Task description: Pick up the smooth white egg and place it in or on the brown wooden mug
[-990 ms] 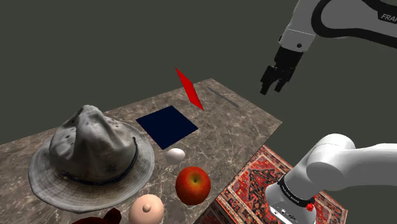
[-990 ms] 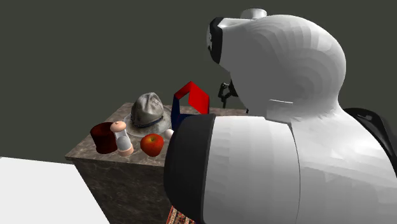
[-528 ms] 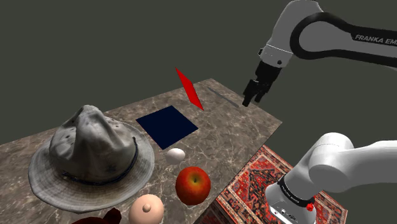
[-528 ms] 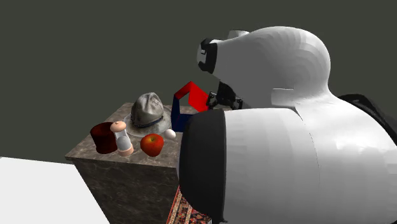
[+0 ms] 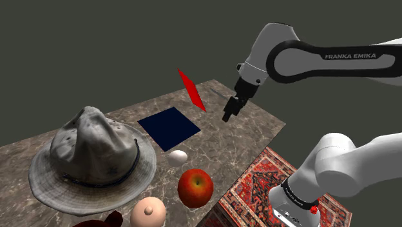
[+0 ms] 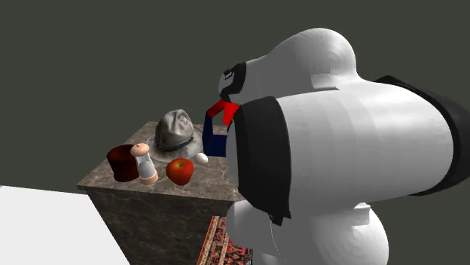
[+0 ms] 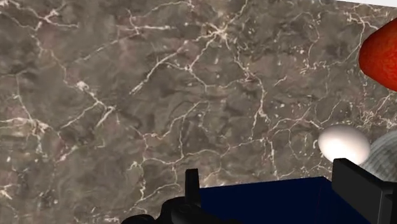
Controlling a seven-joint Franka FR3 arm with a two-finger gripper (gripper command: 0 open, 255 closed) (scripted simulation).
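Shoulder view: arm (image 5: 322,61) stretched over table (image 5: 258,119), wrist bent down; fingers (image 7: 359,188) apart, empty.

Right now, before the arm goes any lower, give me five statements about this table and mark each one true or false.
1. The egg lies on the table beside the brim of the hat. True.
2. The gripper is shut on the egg. False: it hangs open over the table, apart from the egg.
3. The egg sits in the mug. False: the mug stands apart from it, at the other end of the row of things.
4. A red apple rests near the egg. True.
5. The hat lies on the navy square. False: it lies beside the square, not on it.
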